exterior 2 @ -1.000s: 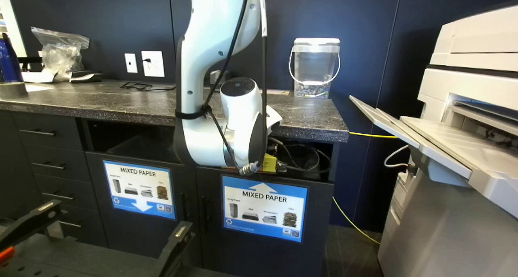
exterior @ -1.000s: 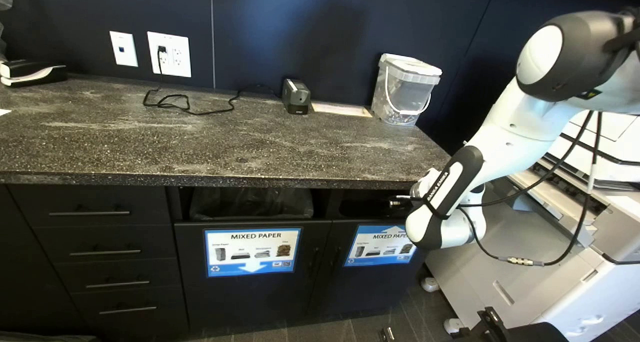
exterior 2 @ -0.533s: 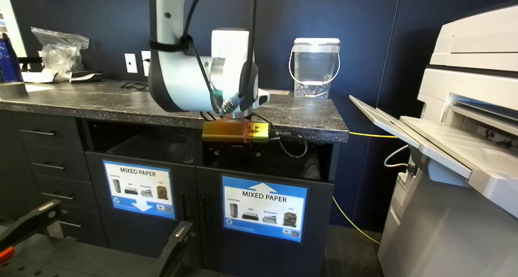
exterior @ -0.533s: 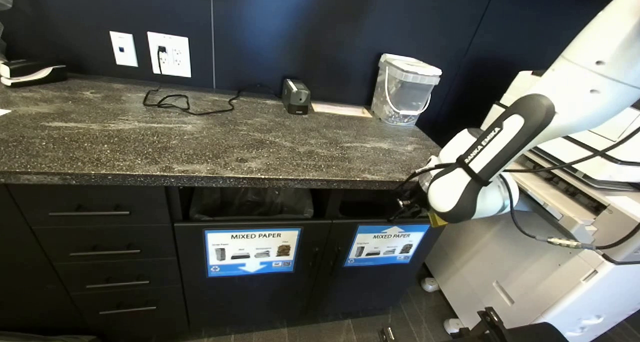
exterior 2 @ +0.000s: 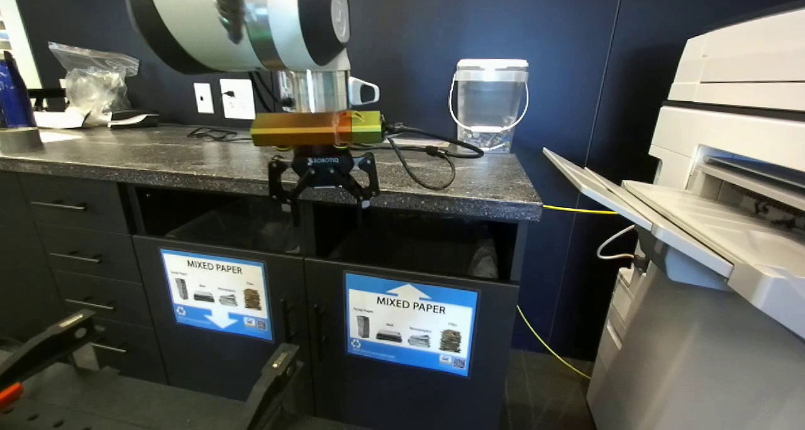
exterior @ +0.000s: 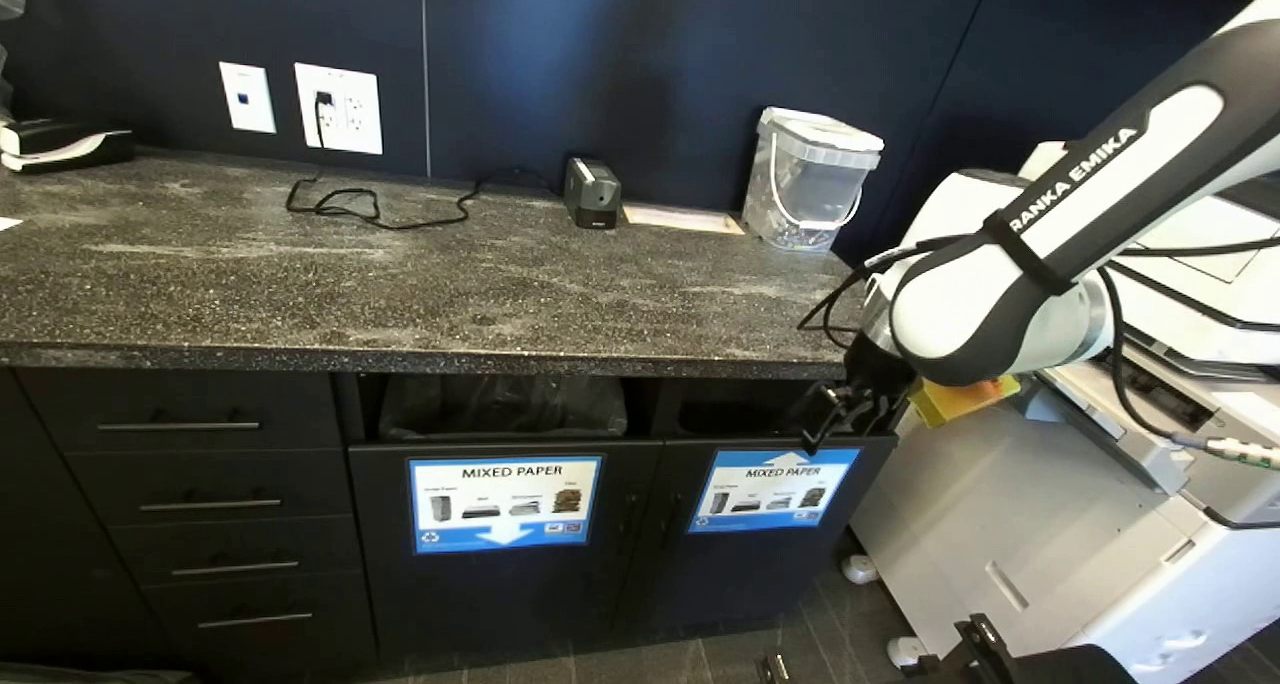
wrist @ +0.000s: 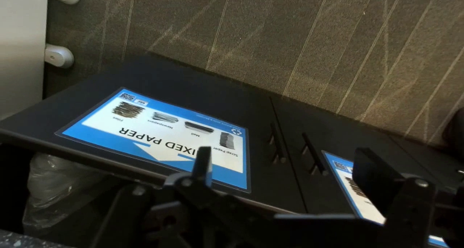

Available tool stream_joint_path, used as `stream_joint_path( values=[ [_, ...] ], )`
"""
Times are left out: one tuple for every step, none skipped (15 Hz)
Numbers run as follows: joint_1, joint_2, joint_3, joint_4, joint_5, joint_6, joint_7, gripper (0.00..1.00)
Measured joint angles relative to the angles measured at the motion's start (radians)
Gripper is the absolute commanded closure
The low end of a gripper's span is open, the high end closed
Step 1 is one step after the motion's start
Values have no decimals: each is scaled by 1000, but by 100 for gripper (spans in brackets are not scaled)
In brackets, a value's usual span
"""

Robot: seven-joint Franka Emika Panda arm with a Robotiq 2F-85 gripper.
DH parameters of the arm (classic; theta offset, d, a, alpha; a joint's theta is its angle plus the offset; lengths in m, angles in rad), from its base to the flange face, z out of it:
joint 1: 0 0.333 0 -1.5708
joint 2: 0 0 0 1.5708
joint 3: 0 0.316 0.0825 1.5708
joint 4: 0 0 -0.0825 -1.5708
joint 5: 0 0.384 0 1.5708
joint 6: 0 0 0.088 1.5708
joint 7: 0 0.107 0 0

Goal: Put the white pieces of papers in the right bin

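Observation:
The right bin [exterior 2: 412,389] is a dark cabinet front with a blue-and-white MIXED PAPER sign [exterior 2: 410,323], its arrow pointing up. Above that sign its slot [exterior 2: 421,241] shows dark, with some clear liner at one side. My gripper [exterior 2: 330,213] hangs fingers-down in front of the counter edge, near the divider between the two bins. Its jaws stand wide apart, with nothing between them. In the wrist view the gripper [wrist: 284,164] is open above the cabinet doors, and the right bin's sign [wrist: 163,139] appears upside down. The white pieces of papers are hidden or out of view.
To the left is the twin bin [exterior: 500,604] with a down-arrow sign. On the counter [exterior: 400,284] stand a black sharpener [exterior: 593,194] with a cord and a clear lidded bucket [exterior: 812,179]. A printer [exterior 2: 692,329] flanks the cabinet. A flat white sheet [exterior 2: 58,136] lies far left.
The arm has lifted out from the right bin's slot and drawn back from the cabinet. The gripper, at first mostly hidden there, now shows fully and open in front of the counter edge.

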Motion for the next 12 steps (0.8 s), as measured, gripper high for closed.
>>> stream_joint_path(
  values=[
    [-26, -44, 55, -26, 69, -17, -52, 0],
    [-47, -78, 108, -48, 150, -25, -116, 0],
    [-62, -107, 155, -66, 236, -31, -178, 0],
    [-67, -133, 194, -79, 324, -38, -232, 0],
    [-66, -159, 222, -88, 407, -52, -278, 0],
    [-60, -188, 243, -88, 483, -79, -320, 0],
    [-50, -224, 253, -84, 541, -118, -356, 0],
    [-34, -267, 255, -84, 602, -158, -391, 0],
    [-15, -317, 251, -88, 658, -201, -424, 0],
    [1, -371, 246, -86, 689, -255, -440, 0],
    [15, -428, 236, -82, 703, -314, -442, 0],
    [60, -481, 186, -83, 692, -370, -436, 0]
  ],
)
